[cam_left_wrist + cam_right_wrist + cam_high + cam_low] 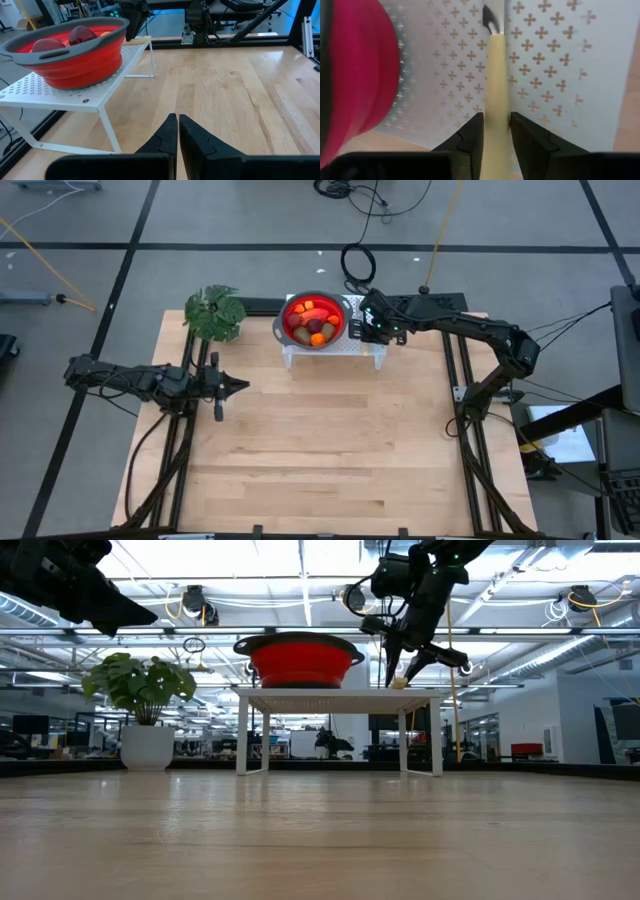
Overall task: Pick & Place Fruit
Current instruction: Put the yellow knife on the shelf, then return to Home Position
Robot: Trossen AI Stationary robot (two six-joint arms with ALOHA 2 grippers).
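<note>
Over white rack [352,348], right gripper [495,131] astride pale knife [495,95].

overhead looks straight down; low looks level; both share the red bowl [315,320] (wrists close).

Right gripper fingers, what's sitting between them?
In the right wrist view, a knife's pale yellow handle lies between the right gripper's fingers on the white perforated rack.
</note>
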